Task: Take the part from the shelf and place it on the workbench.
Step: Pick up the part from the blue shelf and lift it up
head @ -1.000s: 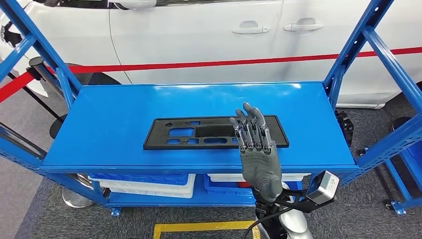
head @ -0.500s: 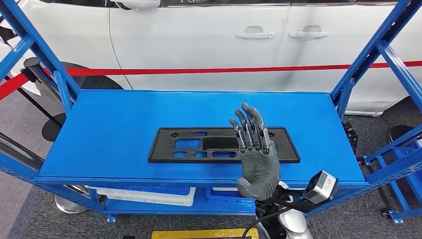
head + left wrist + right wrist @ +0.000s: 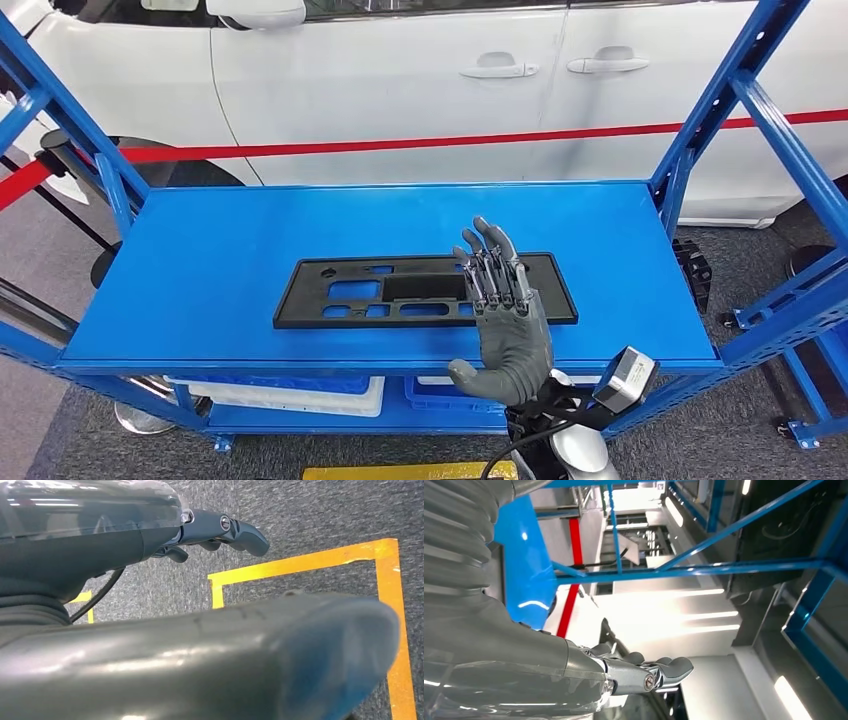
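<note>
The whole head view has shifted a little over the last second, so the camera has moved rather than the things. Against the flat black plastic panel with rectangular cut-outs (image 3: 425, 290), though, the right hand (image 3: 505, 325) has moved slightly up the frame and its thumb now juts out to the left at the lower centre, where a second ago it was tucked behind the palm. I read that as the open hand shifting before a grasp, which has not yet been made.

The panel lies flat in the middle of the frame on the glossy blue metal shelf (image 3: 230, 260), its long side running left to right, near the shelf's front edge. The right hand rises from the lower centre with the fingers (image 3: 490, 265) straight, apart and pointing up the frame; they overlap the right-hand part of the panel. Whether they touch it or hover above it cannot be told from here. Nothing is held.

In the left wrist view the left hand (image 3: 220, 532) hangs over grey carpet marked with yellow tape; its dark fingers look extended with nothing in them, though most of the hand is hidden, so I cannot tell its state for certain.

A white car (image 3: 400, 80) behind a red barrier strap (image 3: 400, 143) fills the top of the frame.
</note>
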